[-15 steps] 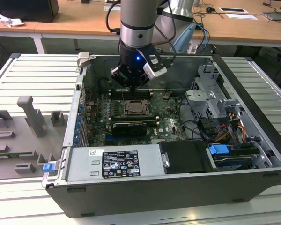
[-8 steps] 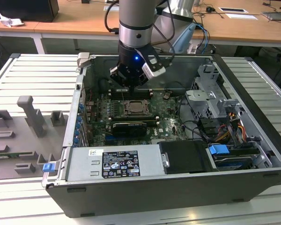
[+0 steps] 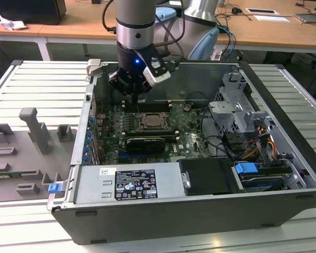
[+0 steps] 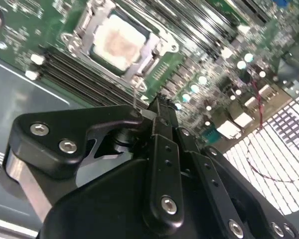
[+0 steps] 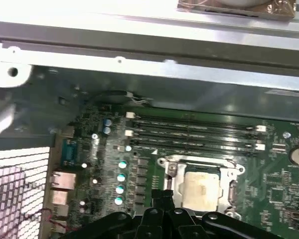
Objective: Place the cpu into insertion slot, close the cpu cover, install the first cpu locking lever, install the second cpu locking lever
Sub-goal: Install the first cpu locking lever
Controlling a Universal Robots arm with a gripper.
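Observation:
The cpu (image 4: 119, 42) lies flat in the insertion slot (image 3: 143, 117) on the green board, its pale metal top showing in both wrist views (image 5: 202, 191). The silvery cpu cover (image 4: 152, 50) lies down around it as a frame (image 5: 199, 163). A thin wire locking lever (image 4: 136, 94) sticks up at the socket's corner, right beside my fingertips. My gripper (image 4: 158, 103) hangs just above the board at the socket's far-left edge in the exterior view (image 3: 139, 90). Its fingers are together, with nothing seen between them.
Long memory slots (image 5: 194, 132) run beside the socket. A long black card (image 3: 145, 142) lies on its near side. The case walls (image 3: 163, 66), the power supply (image 3: 129, 182), a drive cage (image 3: 237, 113) and loose cables (image 3: 253, 142) hem in the board. Grey fixtures (image 3: 34, 132) stand outside.

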